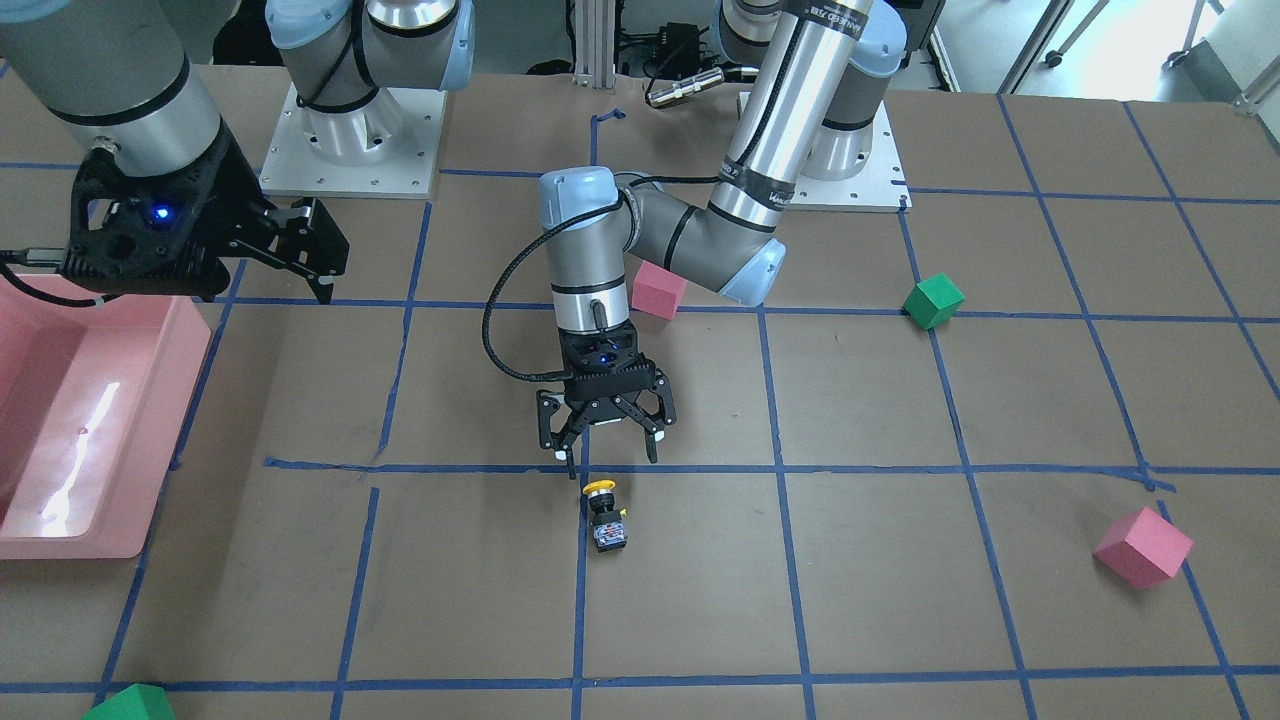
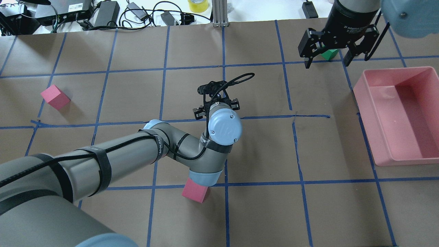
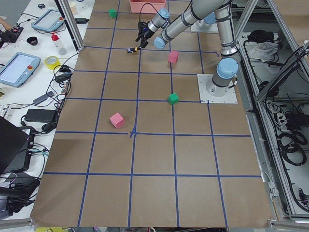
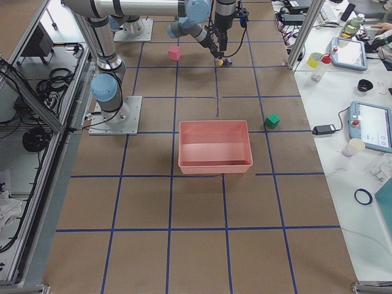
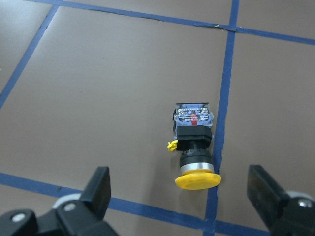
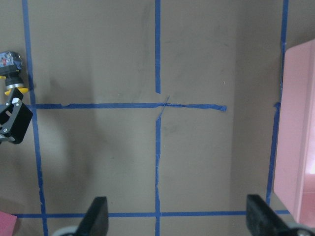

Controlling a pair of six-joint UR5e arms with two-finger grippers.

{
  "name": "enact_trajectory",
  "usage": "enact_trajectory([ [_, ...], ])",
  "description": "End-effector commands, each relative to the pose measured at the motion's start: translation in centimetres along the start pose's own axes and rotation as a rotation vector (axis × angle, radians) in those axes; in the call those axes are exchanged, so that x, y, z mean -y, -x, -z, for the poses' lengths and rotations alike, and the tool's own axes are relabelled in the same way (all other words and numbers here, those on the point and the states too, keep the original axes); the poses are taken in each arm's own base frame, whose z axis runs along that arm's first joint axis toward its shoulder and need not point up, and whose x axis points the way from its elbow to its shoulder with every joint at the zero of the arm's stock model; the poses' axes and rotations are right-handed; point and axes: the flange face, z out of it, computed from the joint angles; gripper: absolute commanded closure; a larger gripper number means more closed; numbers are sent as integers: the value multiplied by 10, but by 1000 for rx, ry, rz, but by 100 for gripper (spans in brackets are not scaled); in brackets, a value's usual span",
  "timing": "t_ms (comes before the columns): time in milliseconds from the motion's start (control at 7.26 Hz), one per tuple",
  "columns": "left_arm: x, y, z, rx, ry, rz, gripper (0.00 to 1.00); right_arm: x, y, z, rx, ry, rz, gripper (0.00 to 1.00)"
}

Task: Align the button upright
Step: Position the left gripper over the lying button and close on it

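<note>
The button lies on its side on the brown table, next to a blue tape line, with its yellow cap pointing at the robot and its grey contact block pointing away. In the left wrist view the button lies just ahead of my fingers. My left gripper is open and empty; it hangs at a slant, a little above the table, just on the robot's side of the cap. In the overhead view my left wrist hides the button. My right gripper is open and empty, raised near the pink bin.
A pink bin stands on my right side. A pink cube lies under my left forearm and another pink cube lies far on my left. One green cube lies by the left base and another green cube lies near the pink bin.
</note>
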Motion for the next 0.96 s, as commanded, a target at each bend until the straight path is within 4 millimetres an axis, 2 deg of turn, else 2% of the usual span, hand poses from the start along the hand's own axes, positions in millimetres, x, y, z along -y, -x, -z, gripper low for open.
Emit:
enact_trajectory([
  [0, 2, -11, -15, -3, -10, 2, 2, -6, -2, -2, -22, 37, -3, 0],
  [551, -23, -9, -36, 33, -17, -16, 3, -9, -1, 1, -24, 37, -14, 0],
  [827, -25, -11, -37, 28, -22, -15, 3, -9, -1, 1, -24, 38, -14, 0],
])
